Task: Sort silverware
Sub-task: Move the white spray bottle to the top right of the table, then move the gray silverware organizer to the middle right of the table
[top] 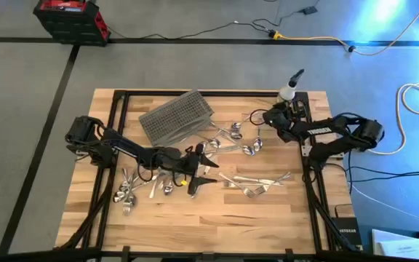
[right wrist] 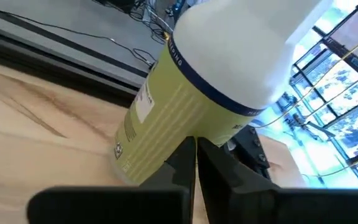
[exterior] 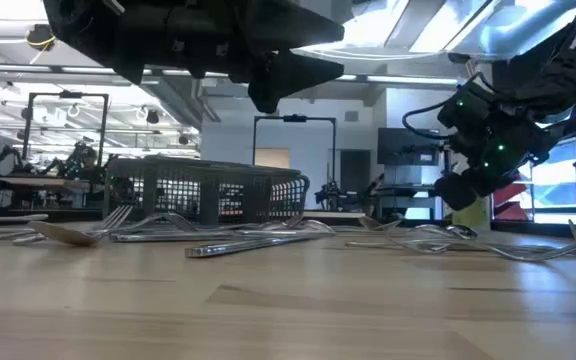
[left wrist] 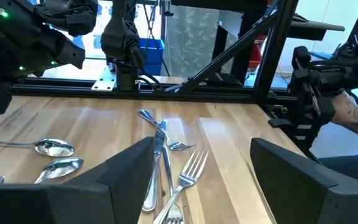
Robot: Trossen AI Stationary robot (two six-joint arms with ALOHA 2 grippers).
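The silverware lies loose on the wooden table in three clusters. One group of forks and spoons point(top: 133, 185) is at the near left, one point(top: 235, 135) is beside the mesh basket point(top: 177, 116), and one point(top: 257, 182) is at the near right. My left gripper point(top: 204, 169) hovers open above the table's middle. In its wrist view, forks point(left wrist: 185, 174) and spoons lie below the open fingers point(left wrist: 202, 146), untouched. My right gripper point(right wrist: 196, 163) is shut near the far right, right in front of a yellow-green bottle point(right wrist: 179, 99). My right gripper's shut fingertips point(right wrist: 185, 155) stand right at the lower side of the bottle point(right wrist: 160, 143), with nothing between them. I cannot tell whether they touch it.
The gray mesh basket point(exterior: 208, 190) lies tilted at the far middle of the table. The bottle with a white cap point(top: 289, 91) stands at the far right edge. A black frame point(top: 115, 109) borders the tabletop. Bare wood point(top: 217, 225) runs along the near edge.
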